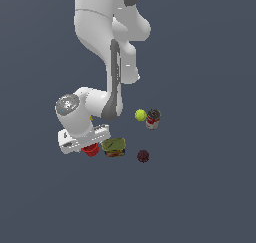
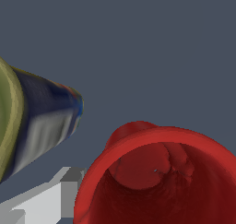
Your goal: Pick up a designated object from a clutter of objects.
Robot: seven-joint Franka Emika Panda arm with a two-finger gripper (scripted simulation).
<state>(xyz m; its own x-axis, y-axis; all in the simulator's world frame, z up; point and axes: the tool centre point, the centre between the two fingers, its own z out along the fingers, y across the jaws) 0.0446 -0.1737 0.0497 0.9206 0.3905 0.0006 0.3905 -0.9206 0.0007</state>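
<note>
The designated object is a bright red cup (image 1: 90, 150) that peeks out from under my white gripper (image 1: 86, 143), which hangs low right over it. In the wrist view the red cup (image 2: 156, 181) fills the frame close up, its hollow inside showing. One grey finger (image 2: 60, 195) stands just outside the cup's rim, right up against it; the other finger is hidden. The jaws look spread wide, with nothing clamped. The rest of the clutter of objects lies toward the exterior view's right.
A green-brown block (image 1: 114, 147) sits right beside the cup and also shows in the wrist view (image 2: 32, 126). Farther off are a dark maroon ball (image 1: 143, 156), a yellow-green ball (image 1: 140, 115) and a red-white can (image 1: 153, 119). A yellow sliver (image 1: 91, 118) shows behind the wrist.
</note>
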